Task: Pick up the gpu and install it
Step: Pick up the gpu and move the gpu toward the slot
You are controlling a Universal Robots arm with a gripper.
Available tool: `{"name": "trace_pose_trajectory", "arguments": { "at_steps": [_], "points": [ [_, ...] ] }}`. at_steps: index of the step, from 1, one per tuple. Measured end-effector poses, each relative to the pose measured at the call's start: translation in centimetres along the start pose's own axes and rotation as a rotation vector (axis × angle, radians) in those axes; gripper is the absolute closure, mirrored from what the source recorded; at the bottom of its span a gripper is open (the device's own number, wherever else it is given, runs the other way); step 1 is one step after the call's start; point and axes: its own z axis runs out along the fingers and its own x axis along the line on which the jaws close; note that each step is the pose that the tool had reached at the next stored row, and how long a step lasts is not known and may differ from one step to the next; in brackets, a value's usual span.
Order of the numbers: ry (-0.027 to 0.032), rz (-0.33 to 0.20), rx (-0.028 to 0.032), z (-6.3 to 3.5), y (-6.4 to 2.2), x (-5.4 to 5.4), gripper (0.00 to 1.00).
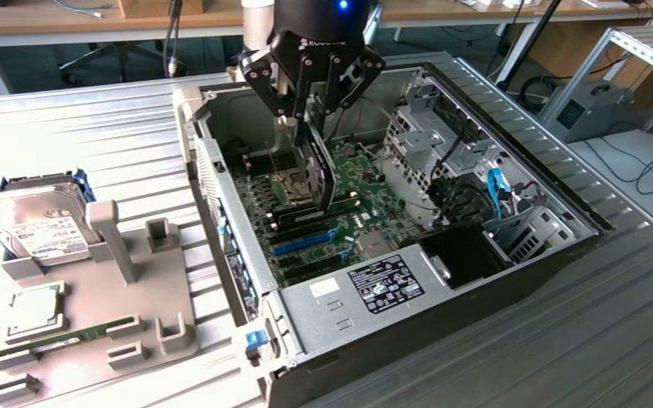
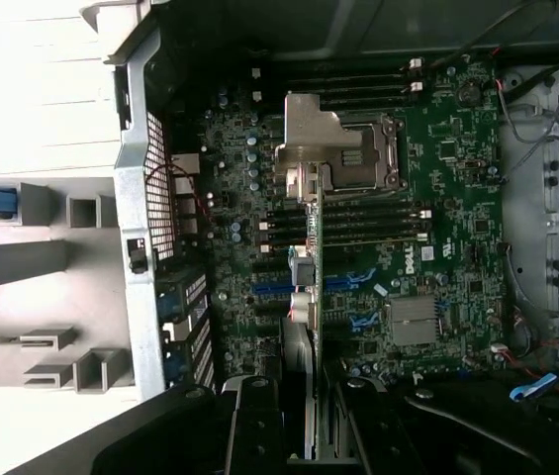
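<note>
The arm reaches straight down over the open computer case, its tool pointing into the case and pinching the gpu by its upper edge. The card hangs upright and edge-on inside the case, low over the green motherboard and near the blue slots. On the surface beside the case, a grey holder carries a hard drive and a green memory stick.

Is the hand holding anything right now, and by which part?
Yes: the hand grips the graphics card by its upper edge, card hanging down over the motherboard.
</note>
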Motion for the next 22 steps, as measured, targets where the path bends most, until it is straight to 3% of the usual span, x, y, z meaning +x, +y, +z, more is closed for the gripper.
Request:
{"name": "trace_pose_trajectory", "arguments": {
  "at_steps": [22],
  "points": [
    [-0.0001, 0.0, 0.0012, 0.26, 0.38, -1.8, 0.74]
  ]
}}
